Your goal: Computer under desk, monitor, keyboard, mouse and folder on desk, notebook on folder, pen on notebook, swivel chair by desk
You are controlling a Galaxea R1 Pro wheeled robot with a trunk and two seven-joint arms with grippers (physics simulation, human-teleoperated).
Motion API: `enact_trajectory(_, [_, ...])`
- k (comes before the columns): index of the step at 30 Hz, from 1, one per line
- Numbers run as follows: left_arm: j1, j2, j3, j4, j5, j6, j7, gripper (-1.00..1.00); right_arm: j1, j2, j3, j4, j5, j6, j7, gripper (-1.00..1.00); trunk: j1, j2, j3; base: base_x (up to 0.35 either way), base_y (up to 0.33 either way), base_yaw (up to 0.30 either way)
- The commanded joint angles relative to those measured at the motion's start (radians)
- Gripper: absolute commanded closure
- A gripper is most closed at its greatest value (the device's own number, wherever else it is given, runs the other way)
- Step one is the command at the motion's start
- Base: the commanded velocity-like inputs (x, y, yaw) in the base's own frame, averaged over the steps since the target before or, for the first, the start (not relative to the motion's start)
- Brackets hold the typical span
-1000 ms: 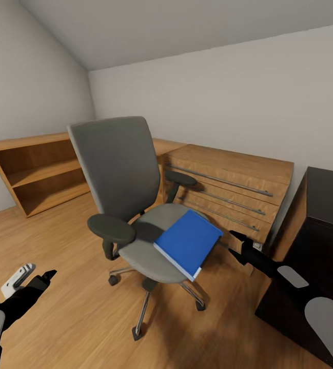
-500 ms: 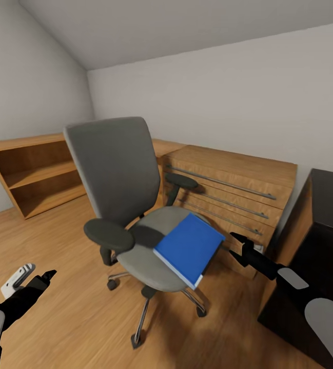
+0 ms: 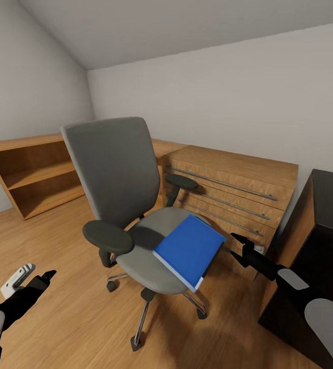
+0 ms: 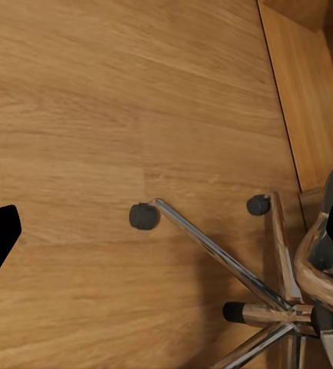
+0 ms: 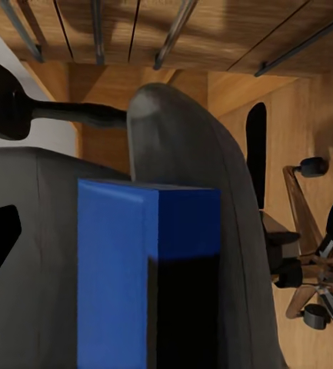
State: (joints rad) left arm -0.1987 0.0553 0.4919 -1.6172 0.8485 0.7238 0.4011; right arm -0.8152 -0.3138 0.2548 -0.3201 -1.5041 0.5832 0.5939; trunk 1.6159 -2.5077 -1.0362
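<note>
A flat blue folder (image 3: 189, 249) with a matte cover lies on the grey padded seat of the swivel chair (image 3: 116, 169) at centre frame, one corner overhanging the seat's edge. The chair has a chrome star base on dark casters. Behind it stand a wooden dresser (image 3: 230, 187) with metal bar handles and an open shelf (image 3: 30, 174) at left, on a plank floor (image 3: 74, 318). The left pincer (image 3: 26, 279) is open and empty low left; the right pincer (image 3: 238, 248) sits just beside the folder, its opening unclear.

The folder (image 3: 189, 249) lies on the swivel chair's (image 3: 130, 205) seat at its right front edge, the chair standing on the wood floor (image 3: 58, 307) before the drawer chest (image 3: 238, 189), with the open bookshelf (image 3: 33, 174) behind-left.
</note>
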Motion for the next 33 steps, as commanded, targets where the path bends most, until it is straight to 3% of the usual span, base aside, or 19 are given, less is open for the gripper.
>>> enact_trajectory(1, [-0.001, 0.0, 0.001, -0.001, 0.011, 0.003, 0.009, -1.0, -0.001, -0.001, 0.006, 0.001, -0.006, -0.003, 0.003, -1.0, 0.0, 0.0, -0.001, 0.0, 0.0, 0.0])
enact_trajectory(33, [-0.001, 0.0, 0.001, -0.001, 0.009, 0.003, 0.01, -1.0, -0.001, 0.032, 0.012, -0.002, -0.001, -0.023, 0.003, -1.0, 0.0, 0.0, -0.001, 0.0, 0.0, 0.0])
